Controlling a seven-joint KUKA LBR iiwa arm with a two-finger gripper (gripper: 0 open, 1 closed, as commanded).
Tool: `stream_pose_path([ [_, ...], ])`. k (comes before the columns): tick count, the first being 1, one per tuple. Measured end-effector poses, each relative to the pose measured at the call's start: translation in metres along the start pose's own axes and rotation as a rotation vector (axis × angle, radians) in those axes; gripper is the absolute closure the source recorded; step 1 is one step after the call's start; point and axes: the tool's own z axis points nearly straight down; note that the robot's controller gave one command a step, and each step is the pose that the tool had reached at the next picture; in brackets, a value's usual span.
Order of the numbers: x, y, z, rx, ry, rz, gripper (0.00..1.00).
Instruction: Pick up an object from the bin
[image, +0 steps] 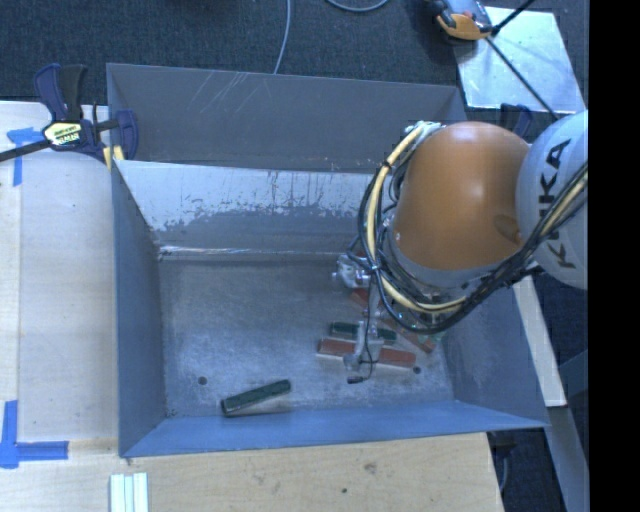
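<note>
My gripper (359, 362) reaches down below the arm's orange cover at the right of the bin floor. It is directly over a flat reddish-brown bar (335, 349) that lies near the front right and runs under the gripper toward the right wall. Just behind that bar sits a small dark green piece (345, 328), partly hidden by the gripper. Whether the gripper touches the bar is hidden. A dark green oblong stick (256, 397) lies flat by the front wall, well to the left of the gripper.
The arm's orange cover and looped cables hang over the bin's right third and hide the floor beneath. Bare grey floor stretches across the left and middle. The sloped walls close in near the gripper at front and right.
</note>
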Motion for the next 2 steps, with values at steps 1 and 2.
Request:
stream_pose_path([
  [1,-0.002,0.000,-0.004,-0.001,-0.008,0.002,0.00],
  [2,-0.009,-0.026,0.046,-0.001,-0.010,0.138,0.00],
])
